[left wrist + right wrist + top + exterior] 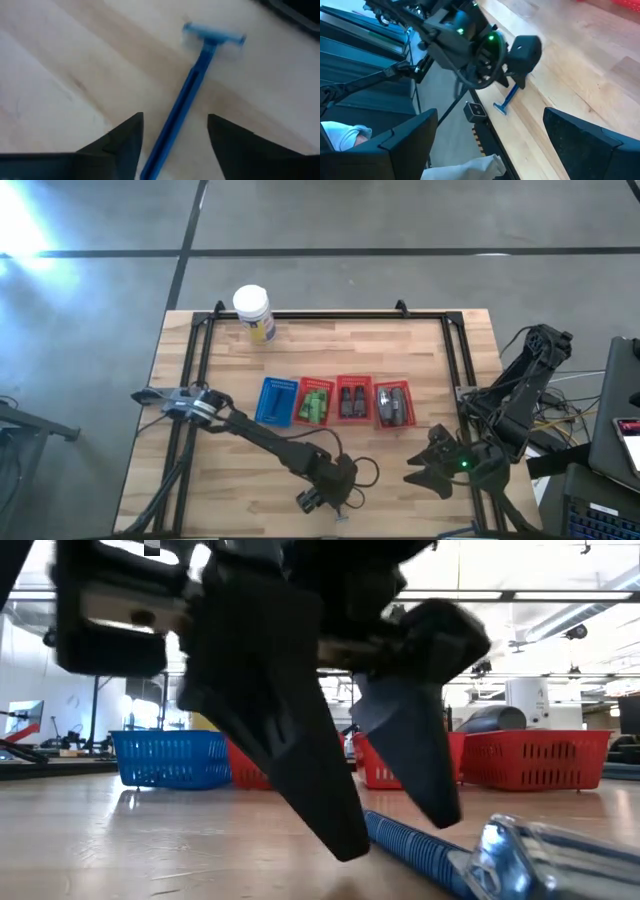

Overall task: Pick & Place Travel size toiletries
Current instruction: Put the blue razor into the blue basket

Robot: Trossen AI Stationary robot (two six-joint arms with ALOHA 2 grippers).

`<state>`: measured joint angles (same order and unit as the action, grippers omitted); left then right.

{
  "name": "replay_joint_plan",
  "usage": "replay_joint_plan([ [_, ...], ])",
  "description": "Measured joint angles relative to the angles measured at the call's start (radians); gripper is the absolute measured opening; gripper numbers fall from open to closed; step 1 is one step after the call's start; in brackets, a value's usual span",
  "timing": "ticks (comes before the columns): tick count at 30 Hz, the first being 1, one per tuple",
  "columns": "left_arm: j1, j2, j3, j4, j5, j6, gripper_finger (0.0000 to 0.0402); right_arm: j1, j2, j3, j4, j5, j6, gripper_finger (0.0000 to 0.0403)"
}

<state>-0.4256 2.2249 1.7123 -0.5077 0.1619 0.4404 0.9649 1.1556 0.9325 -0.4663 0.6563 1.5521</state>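
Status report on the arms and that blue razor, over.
Left gripper open, straddling blue plastic razor flat on wooden table. Right gripper open, waiting at table's near-right edge. Nothing in the way.

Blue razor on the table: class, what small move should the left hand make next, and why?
Probably lower a little and close. The left hand is open, its fingers on either side of the blue razor handle, which lies flat on the table.

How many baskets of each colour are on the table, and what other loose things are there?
Blue baskets: 1
Red baskets: 3
White jar with yellow label: 1
Blue razor: 1, lying between the open fingers of the left end effector
Total: 6
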Motion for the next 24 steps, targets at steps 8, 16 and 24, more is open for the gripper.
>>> replay_joint_plan([
  [8,0.012,0.001,-0.012,-0.046,0.02,-0.013,0.0119,0.0,0.0,0.0,0.0,0.0,-0.015,0.0337],
  [16,0.012,-0.001,-0.013,-0.084,0.031,-0.119,0.0052,0.0,0.0,0.0,-0.002,0.0,-0.019,0.0332],
  [24,0.006,-0.052,-0.019,-0.173,-0.023,-0.311,0.0031,0.0,0.0,0.0,-0.008,0.0,-0.018,0.0357],
])
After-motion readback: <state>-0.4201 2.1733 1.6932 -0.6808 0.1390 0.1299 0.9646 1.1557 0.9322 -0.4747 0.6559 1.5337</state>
